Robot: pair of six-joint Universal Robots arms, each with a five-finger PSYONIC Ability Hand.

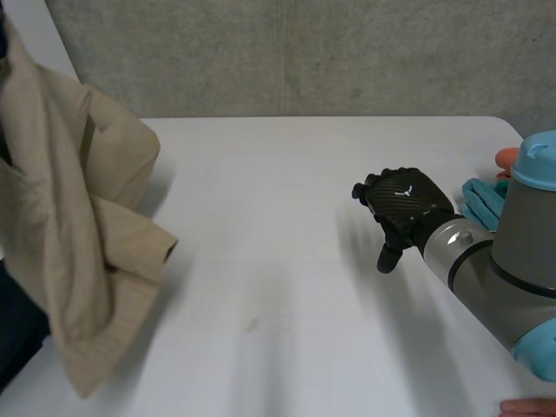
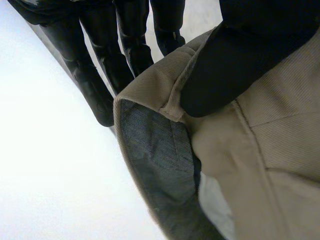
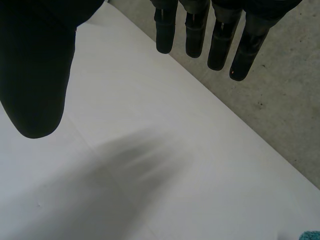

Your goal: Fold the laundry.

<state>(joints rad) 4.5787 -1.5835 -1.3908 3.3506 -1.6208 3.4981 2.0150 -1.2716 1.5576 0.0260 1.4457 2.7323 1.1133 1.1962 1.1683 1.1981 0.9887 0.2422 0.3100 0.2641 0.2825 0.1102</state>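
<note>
Nearest in, the left robot hand (image 2: pixel 225 65) is gripping a beige garment (image 1: pixel 78 261). Its thumb presses down on a stitched hem, the fingers (image 2: pixel 100 80) run straight along the other side, and a grey lining shows just beyond the thumb. The garment hangs from that hand in loose, doubled folds, and one cuffed end juts out towards the right robot hand. I cannot tell whether its lowest fold touches the tabletop (image 1: pixel 287 287).

A person's hand (image 1: pixel 530 407) shows near the right arm's elbow end. Further out, the right robot hand (image 1: pixel 404 204) hovers over bare tabletop, well apart from the garment. It is empty, with its fingers straight and its thumb spread wide. Beyond its arm lies a teal cloth (image 1: pixel 482 201), and past that are the tabletop's far edge and a grey wall.

The step in hand looks like getting the garment opened out so it can be laid flat. One pinch point leaves it bunched, so the free hand would do well to cross over and take the same hem some way along from the left thumb, not a random fold. With the hem taut between both hands, the garment should come down hanging end first and then be drawn back so it lies smooth. The cloth looks thick and heavy, so the pinch needs to be firm or the hem may slip out.
</note>
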